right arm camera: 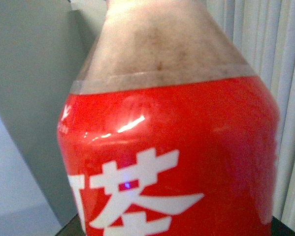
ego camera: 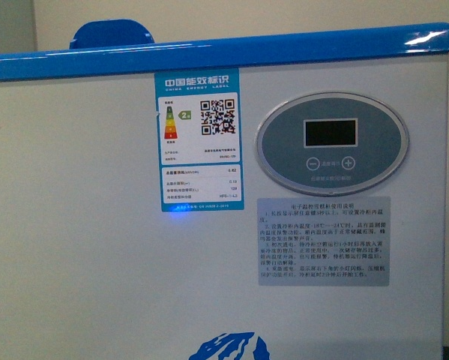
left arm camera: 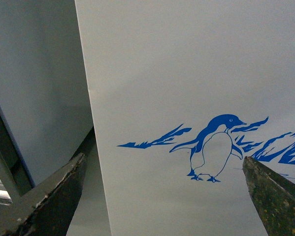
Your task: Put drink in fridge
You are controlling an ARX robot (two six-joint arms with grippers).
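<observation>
Drink: bottle (right arm camera: 172, 147) fills the right wrist view, so it is at the right arm and outside the fridge (ego camera: 97, 240).
Right gripper: hidden, grip cannot be told.
Left gripper (left arm camera: 163, 160): fingers apart, empty.
Relation: blue rim (ego camera: 209, 52) is high in the front view, so the way in is likely up and over it.
Writing: "CHINA ENERGY LABEL" sticker (ego camera: 200, 139); bottle label is red with a white Chinese character.

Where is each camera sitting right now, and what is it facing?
Front view: on the body between the arms, facing the fridge's white wall close up, blue rim, energy label, control panel; no arm shows.
Left wrist view: on the left wrist, facing the penguin decal; the left gripper's fingertips flank it, wide apart, empty.
Right wrist view: on the right wrist, filled by the drink's red label; no fingers clearly show.
Shared: front and left wrist views both show the fridge's blue mountain decal.
</observation>
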